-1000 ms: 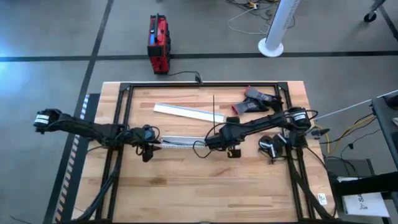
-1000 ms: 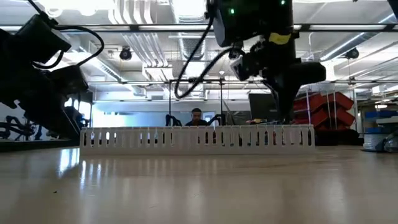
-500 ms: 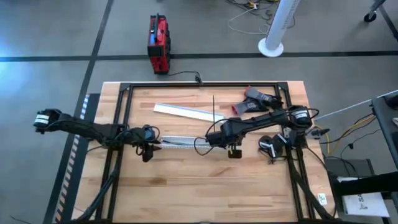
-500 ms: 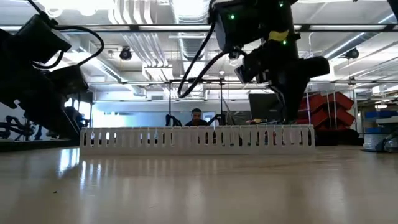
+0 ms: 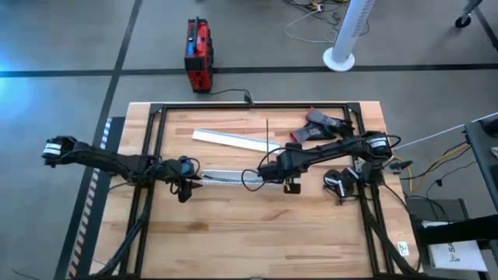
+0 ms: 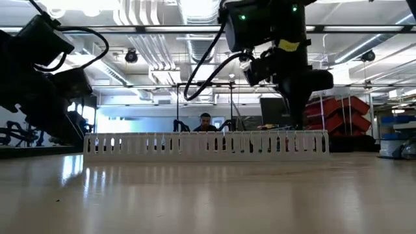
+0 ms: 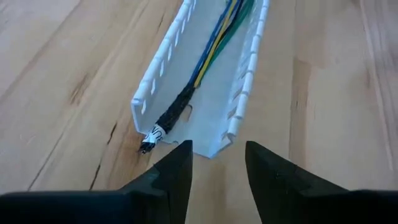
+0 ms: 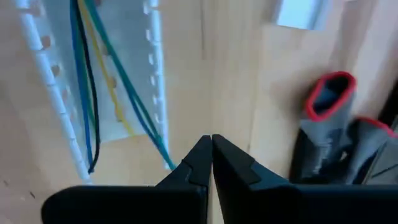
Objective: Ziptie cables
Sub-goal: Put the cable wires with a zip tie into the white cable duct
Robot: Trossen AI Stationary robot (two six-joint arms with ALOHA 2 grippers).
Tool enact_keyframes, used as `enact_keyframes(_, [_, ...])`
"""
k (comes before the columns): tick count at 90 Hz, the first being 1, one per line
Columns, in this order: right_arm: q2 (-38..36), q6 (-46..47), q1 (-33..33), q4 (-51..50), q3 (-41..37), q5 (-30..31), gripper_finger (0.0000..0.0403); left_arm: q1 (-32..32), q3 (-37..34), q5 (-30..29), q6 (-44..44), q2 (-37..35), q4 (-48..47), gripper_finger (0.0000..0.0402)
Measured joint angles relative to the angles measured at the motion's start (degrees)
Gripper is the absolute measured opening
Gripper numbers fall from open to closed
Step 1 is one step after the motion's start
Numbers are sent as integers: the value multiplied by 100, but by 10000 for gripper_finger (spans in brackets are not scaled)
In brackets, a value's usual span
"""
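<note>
You're at the stage of gathering the cables. Your right hand [image 8: 210, 163] hovers pressed together just beside the loose wire tips; your left hand [image 7: 216, 163], spread, faces the other end of the long white slotted plastic channel [image 7: 241, 93]. That channel holds the thin blue, yellow and green cables [image 7: 208, 53]. Next, pinch them together — the thin black ziptie [image 5: 268, 134] lies farther back on the wooden tabletop [image 5: 233, 241].

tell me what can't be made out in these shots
- Cables: their far run leaves the left wrist view's edge; in the high view they are too small.
- Ziptie: only a thin line in the high view.
- Channel interior: wall blocks the low view.
</note>
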Motion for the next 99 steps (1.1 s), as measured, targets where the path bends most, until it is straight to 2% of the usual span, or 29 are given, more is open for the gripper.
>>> enact_keyframes(17, [77,42,-35,-4,-192,-519,0,-2,0,0,0,-1,-2,130])
enact_keyframes(32, [-19,190,136,49,-168,-648,0,-2,0,0,2,-1,0,130])
enact_keyframes(47, [-32,198,314,142,-168,-1025,0,-2,0,0,2,-1,1,130])
enact_keyframes(99, [-38,266,495,350,-94,-1167,0,-2,0,-1,1,-1,2,130])
